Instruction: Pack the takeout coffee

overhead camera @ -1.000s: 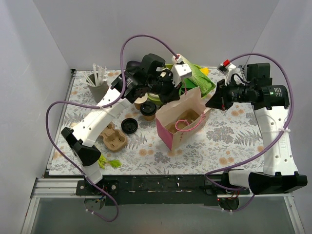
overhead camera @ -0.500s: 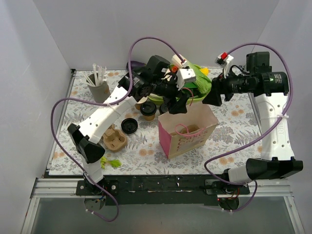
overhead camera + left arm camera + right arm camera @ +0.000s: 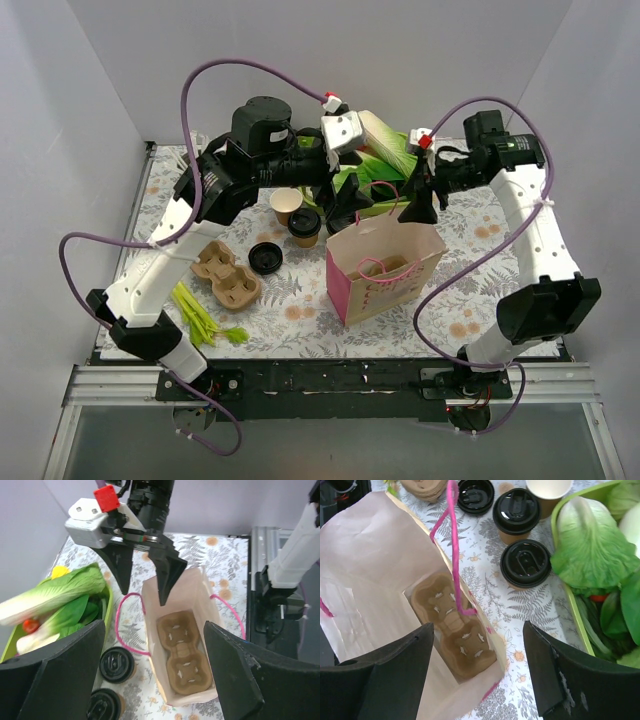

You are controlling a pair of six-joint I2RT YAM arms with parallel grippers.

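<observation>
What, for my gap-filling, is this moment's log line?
left gripper open | right gripper open | bag upright, tray inside | cups outside bag

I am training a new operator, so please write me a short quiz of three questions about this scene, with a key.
1. True or false: a cup tray already lies inside the paper bag.
2. In the right wrist view, how many lidded cups stand on the table? A) none B) two C) five
3. Fill in: the left gripper and the right gripper are both ____.
Key: 1 true; 2 B; 3 open.
</observation>
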